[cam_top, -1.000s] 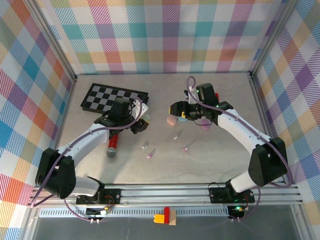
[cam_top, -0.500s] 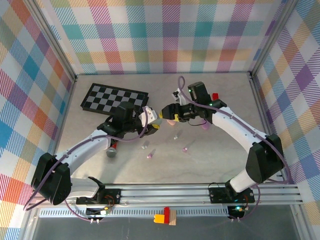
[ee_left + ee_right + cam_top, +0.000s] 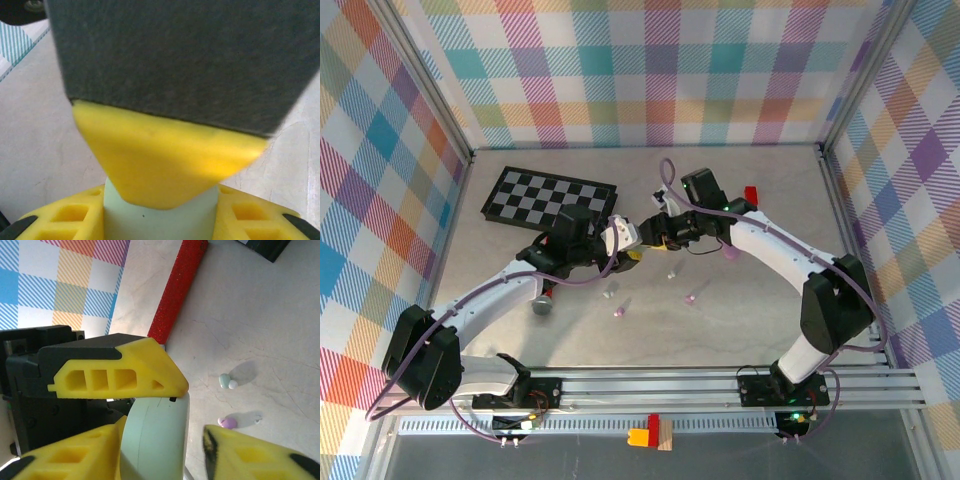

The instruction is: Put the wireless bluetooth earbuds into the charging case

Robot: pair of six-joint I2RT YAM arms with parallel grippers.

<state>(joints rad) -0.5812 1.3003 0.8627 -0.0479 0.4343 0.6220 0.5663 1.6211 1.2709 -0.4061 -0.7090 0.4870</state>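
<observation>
— Both arms have swung inward since a second ago, and my right gripper [image 3: 655, 232] now meets my left gripper [image 3: 622, 240].

— Holding what?

— Left is clamped on the pale green pebble-shaped plastic charging case [image 3: 155, 435]. Right's jaws stand apart astride it, gripping nothing.

— The buds?

— A tiny pale whitish-green earbud [image 3: 226, 380] and a purple earbud [image 3: 228, 423] lie on the grey table [image 3: 260, 315], ahead of my right fingertips. I should keep the left steady and close the right on the case, then open the left to hand it over.

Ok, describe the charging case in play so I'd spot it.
From the checkerboard, look just past its near right corner. The pale green charging case sits clamped in the left gripper, a rounded shell far bigger than the tiny earbuds loose on the table.
</observation>
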